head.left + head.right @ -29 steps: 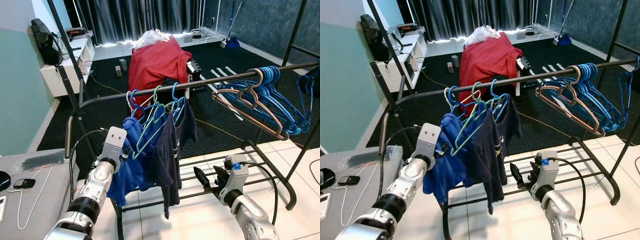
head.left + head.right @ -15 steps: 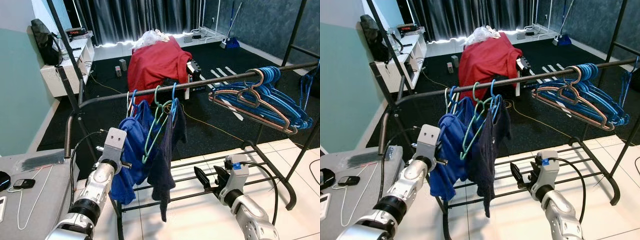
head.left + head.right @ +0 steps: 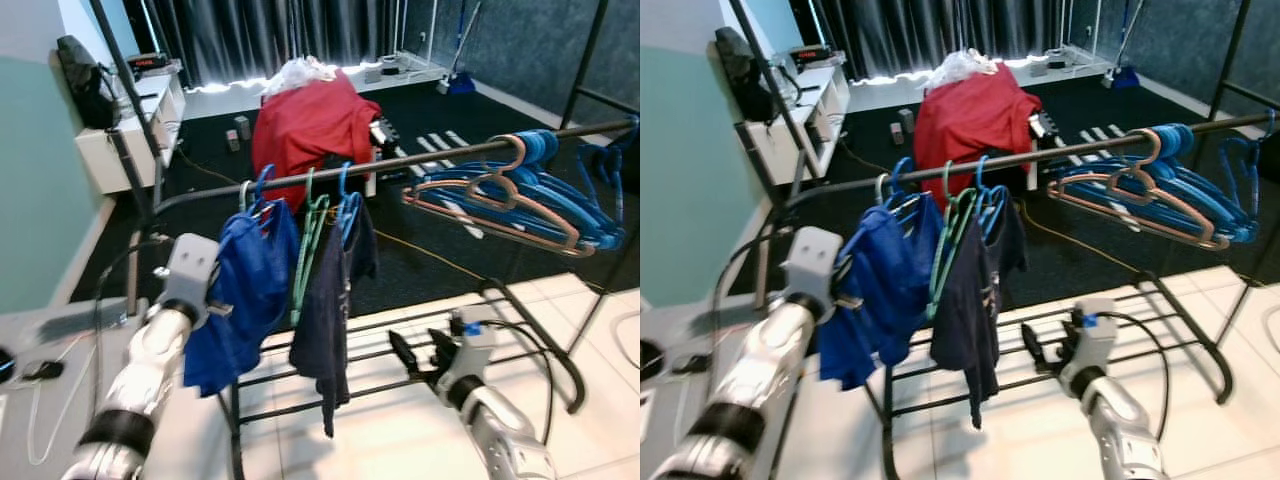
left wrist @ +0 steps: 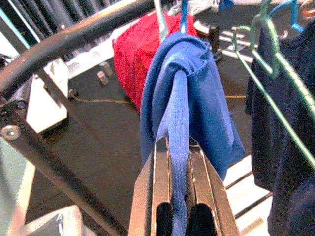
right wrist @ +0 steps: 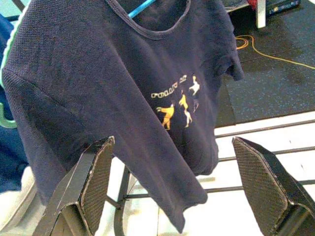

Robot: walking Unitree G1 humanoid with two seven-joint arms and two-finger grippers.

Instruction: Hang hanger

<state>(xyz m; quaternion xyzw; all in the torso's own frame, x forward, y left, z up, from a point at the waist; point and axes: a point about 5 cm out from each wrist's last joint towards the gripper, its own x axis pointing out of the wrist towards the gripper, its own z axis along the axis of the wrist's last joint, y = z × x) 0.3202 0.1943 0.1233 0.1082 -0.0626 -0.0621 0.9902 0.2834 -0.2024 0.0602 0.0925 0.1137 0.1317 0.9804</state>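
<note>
The left gripper is clamped on a fold of the blue shirt, the cloth pinched narrow between its two black fingers. Just above and beyond its tips, the shirt's blue hanger is hooked over the black rail of the clothes rack. A second ago the shirt was bunched against the green hanger and the navy shirt, and all three garments were skewed and swinging. Now the blue shirt hangs straighter and sits apart from the green hanger, which lies just beyond it along the rail, with the navy shirt further on. The whole scene has also shifted in the head views (the camera has moved, so part of that change is not the clothes).

I judge from this that the hanging itself is done: the hook bears the load, but the grip on the cloth is still needed to pull the shirt and its hanger to the left. What remains is to draw the blue shirt to the left, away from the other clothes, without lifting the hook off the rail.

The right gripper hovers low with its fingers spread wide and nothing between them; the navy shirt hangs just ahead of its tips. Well beyond it along the rail is the cluster of empty hangers.
</note>
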